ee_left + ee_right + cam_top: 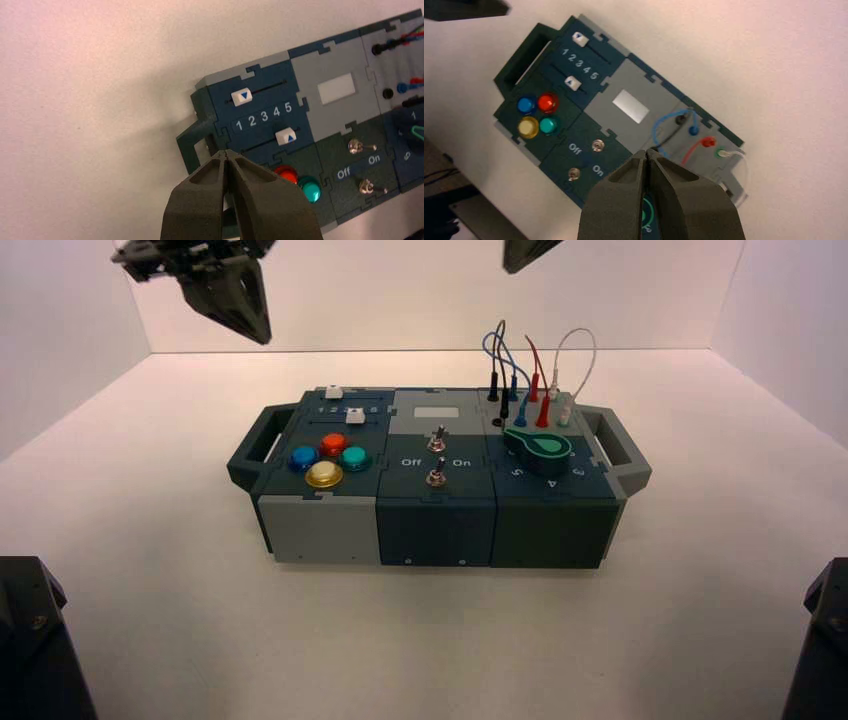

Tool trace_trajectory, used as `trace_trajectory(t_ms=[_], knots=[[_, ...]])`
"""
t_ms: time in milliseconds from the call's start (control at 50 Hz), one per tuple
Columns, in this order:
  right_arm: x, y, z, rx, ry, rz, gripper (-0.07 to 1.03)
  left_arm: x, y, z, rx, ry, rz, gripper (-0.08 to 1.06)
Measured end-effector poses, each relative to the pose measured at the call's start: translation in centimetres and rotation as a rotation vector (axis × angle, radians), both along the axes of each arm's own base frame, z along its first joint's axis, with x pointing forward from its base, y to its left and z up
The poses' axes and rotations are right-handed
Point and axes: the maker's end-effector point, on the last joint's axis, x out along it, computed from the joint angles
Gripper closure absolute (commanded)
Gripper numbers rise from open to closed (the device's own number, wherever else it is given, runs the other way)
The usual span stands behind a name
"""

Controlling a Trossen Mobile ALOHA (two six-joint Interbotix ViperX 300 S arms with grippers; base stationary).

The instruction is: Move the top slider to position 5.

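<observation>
White top slider (242, 96) lies ahead of the left gripper's (225, 153) closed, empty jaws, near 1; approach pending. Next: push toward 5 (288, 107). Right gripper (647, 153): jaws together, above the box's wired side (664, 125).

The top slider (242, 97), white with a blue triangle, stood at 1 near the box's far left corner; white-printed position 5 (288, 107) ended the row.
</observation>
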Motion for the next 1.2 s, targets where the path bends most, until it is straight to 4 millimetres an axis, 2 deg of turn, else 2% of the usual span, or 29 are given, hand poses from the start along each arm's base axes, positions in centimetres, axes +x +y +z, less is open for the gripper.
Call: trace_trajectory(t_ms=[300,480,1200], knots=[[-0.6,2.6,-1.6,-0.028,0.037,0.118,0.98,1.3,-1.4,-2.9,-0.045,0.106,0.045,1.01],[-0.2,3.5,-1.7,0.001,0.024,0.118,0.98,1.7,-2.6,-3.4,-0.044,0.114,0.021,1.01],[-0.1,3.8,-2.0,0.014,0.029,0.111,0.98,3.6,-2.7,-4.9,-0.048,0.072,0.074,1.01]])
